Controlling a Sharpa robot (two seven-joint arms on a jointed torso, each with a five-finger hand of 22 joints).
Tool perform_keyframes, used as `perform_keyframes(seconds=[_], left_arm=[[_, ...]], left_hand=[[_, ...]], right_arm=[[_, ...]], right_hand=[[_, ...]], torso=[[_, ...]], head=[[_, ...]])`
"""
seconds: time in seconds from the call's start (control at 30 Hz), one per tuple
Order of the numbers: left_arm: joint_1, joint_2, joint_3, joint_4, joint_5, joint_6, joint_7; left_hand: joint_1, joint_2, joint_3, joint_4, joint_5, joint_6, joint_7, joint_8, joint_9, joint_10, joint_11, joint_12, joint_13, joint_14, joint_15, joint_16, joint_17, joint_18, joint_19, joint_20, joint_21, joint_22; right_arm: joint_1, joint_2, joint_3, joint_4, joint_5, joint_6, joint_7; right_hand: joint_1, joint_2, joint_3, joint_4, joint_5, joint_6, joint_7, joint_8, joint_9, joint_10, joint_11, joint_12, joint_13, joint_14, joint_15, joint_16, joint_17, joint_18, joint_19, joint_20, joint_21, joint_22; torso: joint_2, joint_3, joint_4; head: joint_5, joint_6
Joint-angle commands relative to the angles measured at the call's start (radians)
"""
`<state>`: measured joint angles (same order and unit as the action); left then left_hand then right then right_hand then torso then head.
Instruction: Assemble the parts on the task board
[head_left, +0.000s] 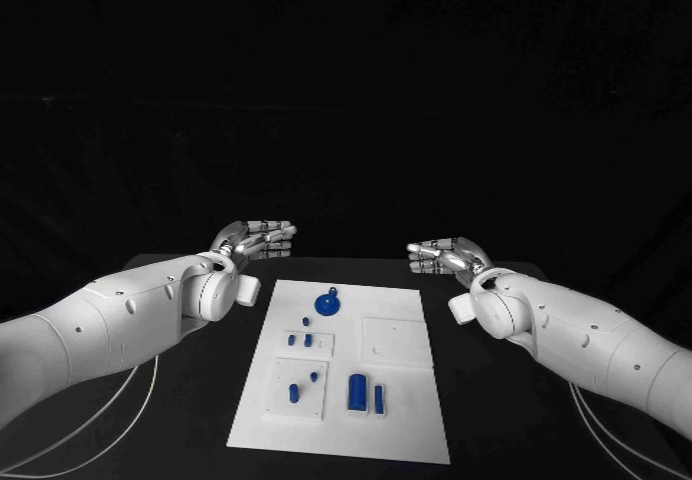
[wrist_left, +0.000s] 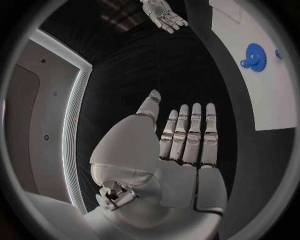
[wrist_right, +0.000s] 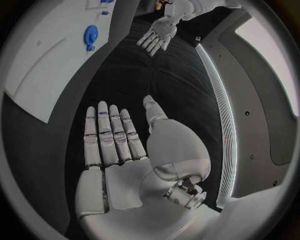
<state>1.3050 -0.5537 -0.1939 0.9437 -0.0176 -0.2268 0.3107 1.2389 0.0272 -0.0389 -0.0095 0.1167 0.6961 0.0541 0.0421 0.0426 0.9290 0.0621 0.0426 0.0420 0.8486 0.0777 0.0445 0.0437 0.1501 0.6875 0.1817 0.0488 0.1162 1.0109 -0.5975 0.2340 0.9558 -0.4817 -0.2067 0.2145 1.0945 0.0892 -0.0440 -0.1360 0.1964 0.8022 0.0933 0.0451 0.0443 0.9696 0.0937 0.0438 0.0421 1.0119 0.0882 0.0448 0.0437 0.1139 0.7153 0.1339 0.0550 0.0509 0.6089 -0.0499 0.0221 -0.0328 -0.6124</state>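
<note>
**Both hands open and off the board, parts lying on it**

The left hand (head_left: 257, 240) hovers at about 10 o'clock from the white task board (head_left: 397, 410), past its far left corner and over the black table (head_left: 505, 440). Its fingers (wrist_left: 190, 132) are stretched out straight, side by side, with nothing in them.

The board lies flat in the middle of the table. Near its far end, at 12 o'clock, rests a round blue gear (head_left: 329, 303), also seen in the left wrist view (wrist_left: 254, 56) and the right wrist view (wrist_right: 91, 36). Below it, toward 9 o'clock on the board, sit several small blue pegs (head_left: 300, 339). At the near end, around 6 o'clock, a blue block (head_left: 356, 393) lies just beside a slim blue bar (head_left: 379, 399), with further small blue pieces (head_left: 303, 385) to their left.

The right hand (head_left: 444, 256) hovers at about 2 o'clock from the board, apart from it. Its fingers (wrist_right: 109, 132) are likewise extended and hold nothing.
</note>
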Motion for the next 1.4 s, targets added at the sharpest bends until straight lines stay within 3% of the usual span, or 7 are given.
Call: perform_keyframes(seconds=[0.03,0.07,0.1,0.17,0.2,0.8,1.4], left_arm=[[-0.007,-0.006,0.006,0.021,-0.002,-0.018,0.006],[-0.011,-0.010,0.009,0.031,-0.001,-0.027,0.010],[-0.016,-0.014,0.013,0.043,-0.001,-0.038,0.014],[-0.029,-0.025,0.023,0.074,0.000,-0.064,0.024],[-0.036,-0.032,0.028,0.092,0.001,-0.080,0.030],[-0.234,-0.208,0.178,0.576,0.016,-0.499,0.192],[-0.255,-0.226,0.194,0.626,0.018,-0.543,0.209]], left_hand=[[-0.403,-0.027,0.039,0.010,-0.117,-0.696,-0.054,-0.042,-0.043,-0.929,-0.062,-0.043,-0.042,-0.849,-0.078,-0.044,-0.044,-0.150,-0.687,-0.182,-0.049,-0.116],[-0.434,-0.027,0.039,0.010,-0.117,-0.696,-0.054,-0.042,-0.043,-0.929,-0.062,-0.043,-0.042,-0.849,-0.078,-0.044,-0.044,-0.150,-0.687,-0.182,-0.049,-0.116],[-0.465,-0.027,0.039,0.010,-0.117,-0.696,-0.054,-0.042,-0.043,-0.929,-0.062,-0.043,-0.042,-0.849,-0.078,-0.044,-0.044,-0.150,-0.687,-0.182,-0.049,-0.116],[-0.532,-0.027,0.039,0.010,-0.117,-0.696,-0.054,-0.042,-0.043,-0.929,-0.062,-0.043,-0.042,-0.849,-0.078,-0.044,-0.044,-0.150,-0.687,-0.182,-0.049,-0.116],[-1.239,-0.027,0.039,0.010,-0.117,-0.696,-0.054,-0.042,-0.043,-0.929,-0.062,-0.043,-0.042,-0.849,-0.078,-0.044,-0.044,-0.150,-0.687,-0.182,-0.049,-0.116],[-1.239,-0.027,0.039,0.010,-0.117,-0.696,-0.054,-0.042,-0.043,-0.929,-0.062,-0.043,-0.042,-0.849,-0.078,-0.044,-0.044,-0.150,-0.687,-0.182,-0.049,-0.116],[-1.239,-0.027,0.039,0.010,-0.117,-0.696,-0.054,-0.042,-0.043,-0.929,-0.062,-0.043,-0.042,-0.849,-0.078,-0.044,-0.044,-0.150,-0.687,-0.182,-0.049,-0.116]], right_arm=[[0.001,-0.008,-0.006,0.019,0.013,-0.019,0.008],[0.002,-0.011,-0.010,0.029,0.020,-0.028,0.013],[0.003,-0.014,-0.015,0.041,0.030,-0.039,0.019],[0.005,-0.023,-0.026,0.072,0.054,-0.067,0.034],[0.006,-0.029,-0.033,0.090,0.069,-0.084,0.043],[0.036,-0.169,-0.216,0.568,0.445,-0.521,0.282],[0.039,-0.182,-0.234,0.614,0.482,-0.563,0.306]], right_hand=[[-0.358,-0.089,0.044,0.136,-0.196,-0.802,-0.093,-0.045,-0.044,-0.970,-0.094,-0.044,-0.042,-1.012,-0.088,-0.045,-0.044,-0.114,-0.715,-0.134,-0.055,-0.051],[-0.385,-0.089,0.044,0.136,-0.196,-0.802,-0.093,-0.045,-0.044,-0.970,-0.094,-0.044,-0.042,-1.012,-0.088,-0.045,-0.044,-0.114,-0.715,-0.134,-0.055,-0.051],[-1.094,-0.089,0.044,0.136,-0.196,-0.802,-0.093,-0.045,-0.044,-0.970,-0.094,-0.044,-0.042,-1.012,-0.088,-0.045,-0.044,-0.114,-0.715,-0.134,-0.055,-0.051],[-1.094,-0.089,0.044,0.136,-0.196,-0.802,-0.093,-0.045,-0.044,-0.970,-0.094,-0.044,-0.042,-1.012,-0.088,-0.045,-0.044,-0.114,-0.715,-0.134,-0.055,-0.051],[-1.094,-0.089,0.044,0.136,-0.196,-0.802,-0.093,-0.045,-0.044,-0.970,-0.094,-0.044,-0.042,-1.012,-0.088,-0.045,-0.044,-0.114,-0.715,-0.134,-0.055,-0.051],[-1.094,-0.089,0.044,0.136,-0.196,-0.802,-0.093,-0.045,-0.044,-0.970,-0.094,-0.044,-0.042,-1.012,-0.088,-0.045,-0.044,-0.114,-0.715,-0.134,-0.055,-0.051],[-1.094,-0.089,0.044,0.136,-0.196,-0.802,-0.093,-0.045,-0.044,-0.970,-0.094,-0.044,-0.042,-1.012,-0.088,-0.045,-0.044,-0.114,-0.715,-0.134,-0.055,-0.051]], torso=[[-0.010,0.0066,-0.0040],[-0.015,0.0105,-0.0057],[-0.021,0.0155,-0.0077],[-0.036,0.0273,-0.0127],[-0.043,0.0329,-0.0150],[-0.065,0.0499,-0.0221],[-0.065,0.0499,-0.0221]], head=[[0.004,0.000],[0.006,0.001],[0.010,0.003],[0.018,0.006],[0.021,0.008],[0.033,0.012],[0.033,0.012]])
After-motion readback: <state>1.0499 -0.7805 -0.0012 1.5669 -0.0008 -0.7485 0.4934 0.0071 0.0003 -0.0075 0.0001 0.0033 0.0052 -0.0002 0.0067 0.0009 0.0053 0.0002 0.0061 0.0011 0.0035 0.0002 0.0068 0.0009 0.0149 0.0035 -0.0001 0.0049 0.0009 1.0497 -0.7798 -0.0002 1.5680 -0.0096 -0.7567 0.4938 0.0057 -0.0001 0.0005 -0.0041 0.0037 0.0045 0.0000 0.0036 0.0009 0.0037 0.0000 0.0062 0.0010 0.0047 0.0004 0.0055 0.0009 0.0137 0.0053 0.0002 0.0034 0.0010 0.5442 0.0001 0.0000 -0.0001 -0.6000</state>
